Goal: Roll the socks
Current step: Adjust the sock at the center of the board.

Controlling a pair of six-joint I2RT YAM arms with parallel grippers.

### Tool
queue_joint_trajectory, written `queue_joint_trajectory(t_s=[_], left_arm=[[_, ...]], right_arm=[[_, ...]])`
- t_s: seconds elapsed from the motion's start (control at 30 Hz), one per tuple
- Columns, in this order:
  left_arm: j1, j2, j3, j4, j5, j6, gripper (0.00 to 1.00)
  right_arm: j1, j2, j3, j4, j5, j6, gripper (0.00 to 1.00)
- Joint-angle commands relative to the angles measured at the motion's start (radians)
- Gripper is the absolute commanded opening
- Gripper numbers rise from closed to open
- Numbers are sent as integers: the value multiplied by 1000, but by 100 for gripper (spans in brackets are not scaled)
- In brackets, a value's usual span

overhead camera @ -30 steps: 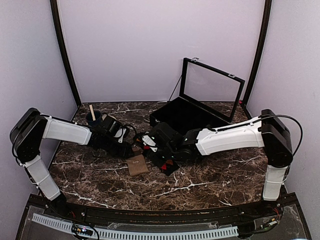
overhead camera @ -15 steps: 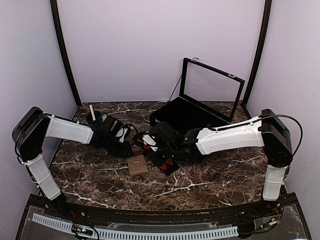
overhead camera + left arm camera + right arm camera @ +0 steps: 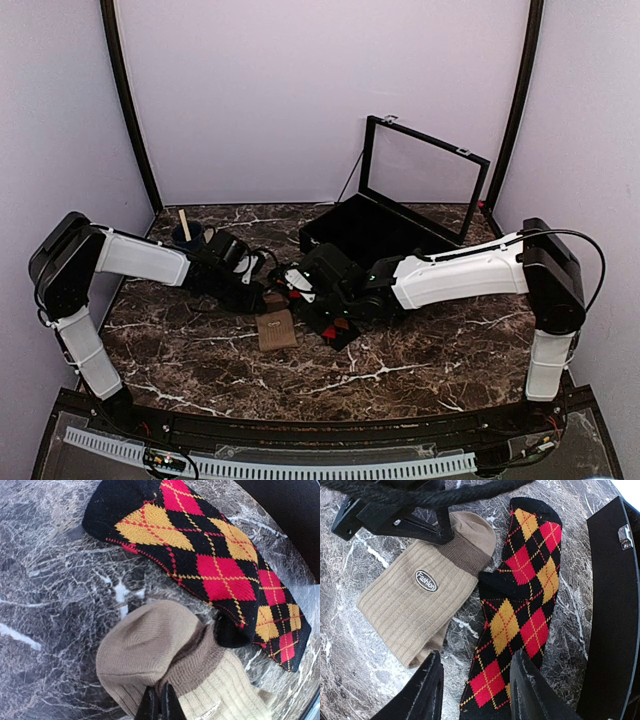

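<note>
- Your tan sock: ribbed beige, with a darker brown band and a black oval label lettered in white.
- Your argyle sock: black, with red and orange diamonds crossed by dotted lines.
- The table you work on: dark marble, white-veined.

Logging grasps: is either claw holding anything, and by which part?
Left claw pinches the tan-brown ribbed fabric sock at its darker brown band; right claw, open, holds nothing.
</note>
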Motion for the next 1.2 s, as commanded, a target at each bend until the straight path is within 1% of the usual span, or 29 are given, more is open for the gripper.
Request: queue_joint_trajectory(t_s=[0.0,0.2,0.57,0.9,1.1,1.17], left_arm=[[4,-20,19,5,13,11,0],[4,-102,-3,3,5,3,0],[5,-266,-61,5,46,-17,0],[4,-288,-99,-31,82,-15,3],[5,-282,-134,-27,77,-15,8],[5,-278,-140,-24,71,-14,12]], right_arm=[[-11,7,7,20,3,-4,42],[-17,9,14,20,6,-6,43],[-19,37,38,22,-18,0,43],[-20,63,65,25,-28,-9,43],[-33,90,86,29,-60,-12,43],[-37,100,91,29,-76,-12,43]])
